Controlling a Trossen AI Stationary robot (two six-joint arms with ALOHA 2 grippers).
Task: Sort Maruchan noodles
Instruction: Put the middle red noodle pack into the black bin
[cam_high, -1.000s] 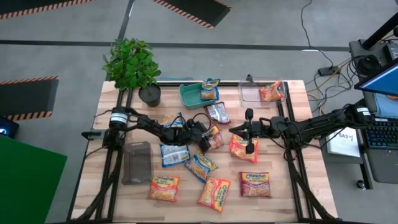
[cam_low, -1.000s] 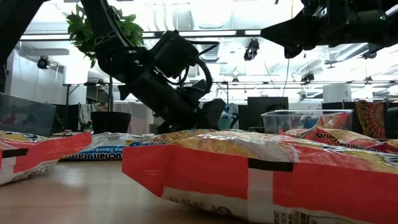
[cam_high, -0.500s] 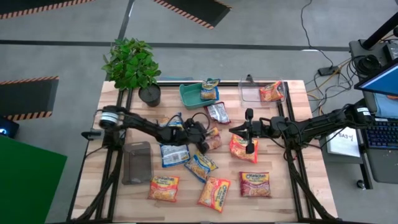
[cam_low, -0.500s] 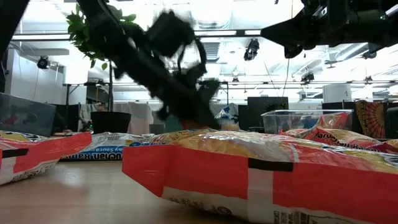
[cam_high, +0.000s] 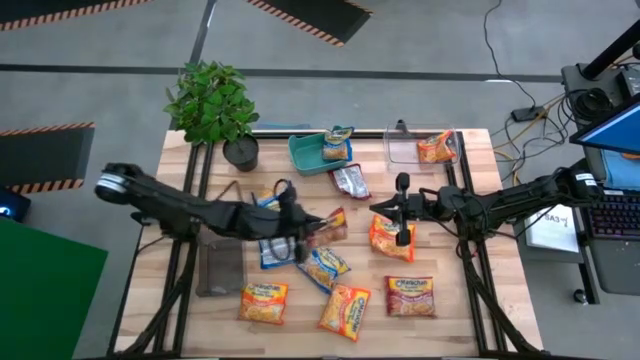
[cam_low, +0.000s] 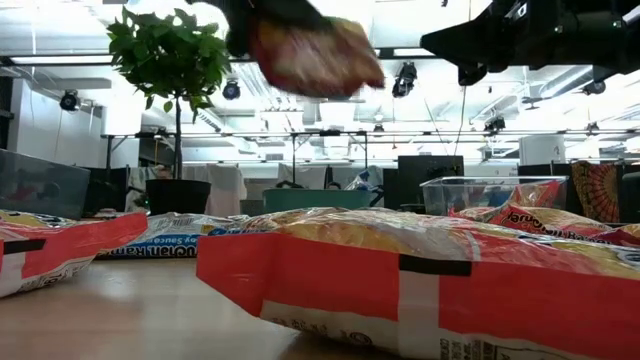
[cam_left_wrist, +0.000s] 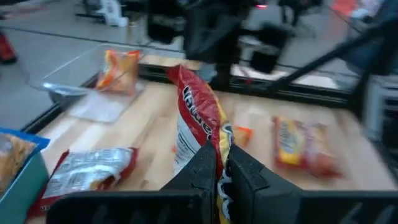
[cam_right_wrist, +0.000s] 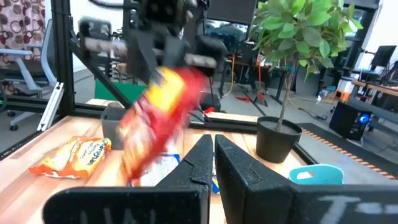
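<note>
**High view: left fingers lift one red-orange packet off the pile**

High view shows the pale wooden plank tabletop (cam_high: 180, 300) carrying everything. The two dark jointed arms reach inward from either side. At the far edge stands a leafy green plant in a dark pot (cam_high: 212, 105). Beside it sits a small teal plastic tray (cam_high: 305, 154) with one packet in it, then a clear plastic bin (cam_high: 405, 152) holding an orange packet. A second clear bin (cam_high: 220, 262) lies near the left arm.

The shiny flat Maruchan noodle packets (cam_high: 345, 310) are scattered across the middle and near edge of the tabletop: blue-and-white ones near the centre, orange-yellow and red-pink ones toward the near edge.

The left gripper (cam_high: 312, 229) sits over the centre of the pile, its fingers clenched on the edge of a red-orange noodle packet (cam_left_wrist: 198, 118). In the low view that packet (cam_low: 315, 55) hangs high above the tabletop. In the left wrist view it stands upright between the two dark fingers (cam_left_wrist: 200, 169).

The right gripper (cam_high: 400, 211) hovers near the middle of the tabletop above an orange packet, fingers pressed together on nothing; the right wrist view shows the fingers (cam_right_wrist: 200, 163) closed.
</note>
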